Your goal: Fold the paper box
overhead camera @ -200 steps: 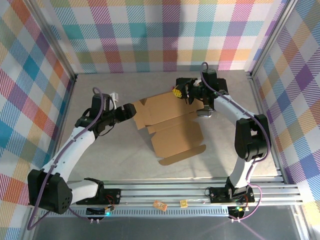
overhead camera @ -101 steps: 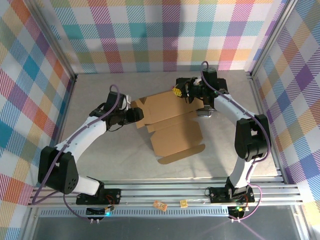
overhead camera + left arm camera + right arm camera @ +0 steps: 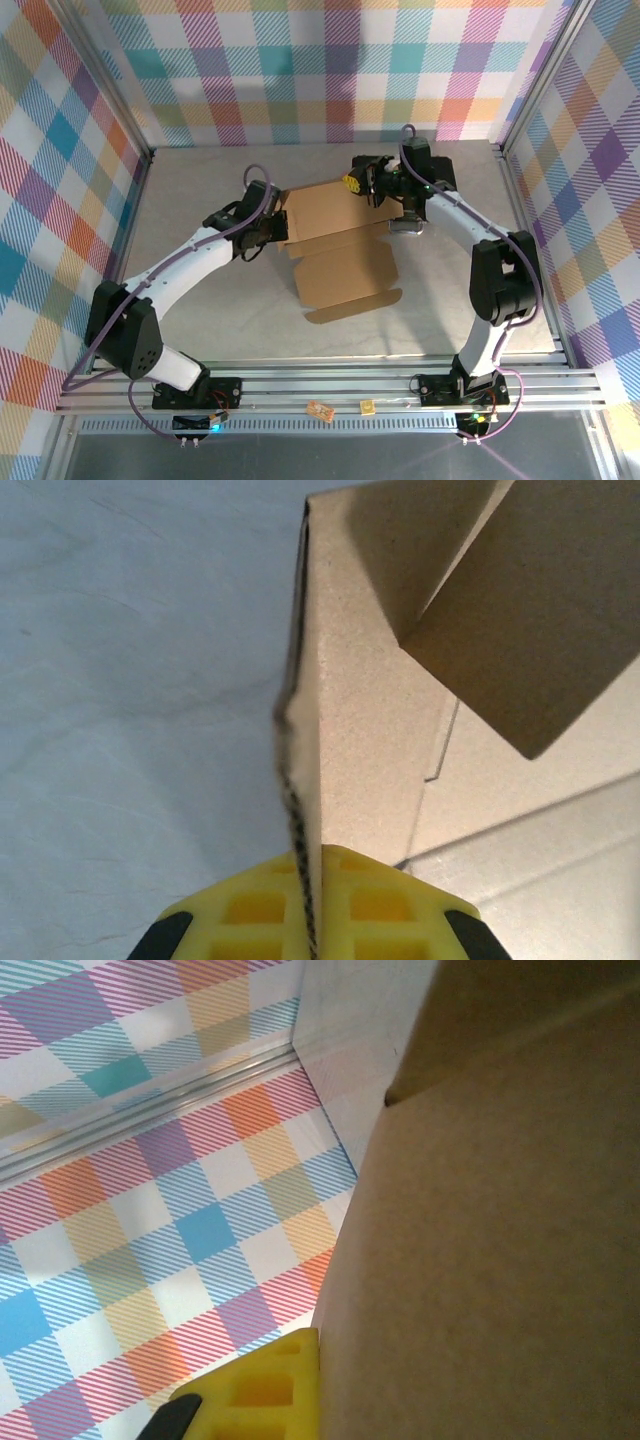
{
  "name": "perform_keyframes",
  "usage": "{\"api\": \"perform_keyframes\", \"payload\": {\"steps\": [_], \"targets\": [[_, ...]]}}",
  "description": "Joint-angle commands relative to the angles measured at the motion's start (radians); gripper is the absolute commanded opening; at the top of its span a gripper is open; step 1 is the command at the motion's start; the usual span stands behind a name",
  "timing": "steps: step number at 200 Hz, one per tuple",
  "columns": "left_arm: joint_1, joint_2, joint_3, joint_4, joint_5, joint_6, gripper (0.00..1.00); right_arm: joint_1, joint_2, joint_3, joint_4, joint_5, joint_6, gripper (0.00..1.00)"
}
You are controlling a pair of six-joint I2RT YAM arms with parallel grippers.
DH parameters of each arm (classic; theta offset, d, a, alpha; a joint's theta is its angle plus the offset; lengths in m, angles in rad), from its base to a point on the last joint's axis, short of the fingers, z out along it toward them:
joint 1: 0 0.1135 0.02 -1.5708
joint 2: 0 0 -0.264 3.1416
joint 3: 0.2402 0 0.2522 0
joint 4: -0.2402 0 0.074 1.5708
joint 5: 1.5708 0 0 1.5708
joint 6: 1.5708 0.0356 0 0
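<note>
The paper box is clamped at 9 o'clock by the left gripper (at 12 o'clock, by the right gripper).

Desk: pale grey, matte, faintly scuffed, bare over most of its area.

One item on it: the paper box, a brown corrugated die-cut sheet, largely unfolded. It spans the ground between the left jaws and the right jaws and touches both.

The near panel lies flat on the desk. It runs away from both jaws toward the arm bases and has a rounded tab along its near edge.

At the left jaws a flap stands on edge, raised off the surface. Bare grey desk lies to the left of those jaws, flat cardboard panels to their right.

At the right jaws the far edge of the sheet is tilted up.
</note>
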Motion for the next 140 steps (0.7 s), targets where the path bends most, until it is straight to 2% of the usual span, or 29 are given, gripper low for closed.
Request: {"api": "perform_keyframes", "payload": {"steps": [1, 25, 37, 58, 82, 87, 104, 113, 122, 140], "targets": [[-0.059, 0.032, 0.055, -0.076, -0.321, -0.028, 0.0, 0.058, -0.054, -0.025, 0.032, 0.035, 0.043, 0.0], [-0.105, 0.072, 0.09, -0.167, -0.541, -0.108, 0.0, 0.112, -0.057, -0.048, 0.074, 0.098, 0.089, 0.0], [-0.116, 0.102, 0.118, -0.224, -0.611, -0.156, 0.0, 0.138, -0.053, -0.047, 0.083, 0.128, 0.101, 0.0], [-0.127, 0.128, 0.133, -0.244, -0.647, -0.183, 0.0, 0.169, -0.045, -0.058, 0.11, 0.176, 0.117, 0.0], [-0.127, 0.067, 0.065, -0.137, -0.568, -0.143, 0.0, 0.178, -0.044, -0.086, 0.155, 0.202, 0.131, 0.0], [-0.126, 0.047, 0.048, -0.118, -0.549, -0.133, 0.06, 0.178, -0.043, -0.092, 0.161, 0.2, 0.132, 0.0], [-0.119, -0.028, -0.013, -0.061, -0.447, -0.108, 0.52, 0.178, -0.027, -0.097, 0.193, 0.176, 0.127, 0.0], [-0.114, -0.076, -0.041, -0.051, -0.405, -0.109, 0.67, 0.177, -0.02, -0.097, 0.201, 0.163, 0.117, 0.0], [-0.104, -0.131, -0.065, -0.047, -0.352, -0.111, 0.74, 0.178, -0.016, -0.102, 0.211, 0.16, 0.103, 0.0], [-0.062, -0.271, -0.099, -0.053, -0.259, -0.117, 0.77, 0.177, 0.003, -0.107, 0.268, 0.143, 0.092, 0.0]]}}
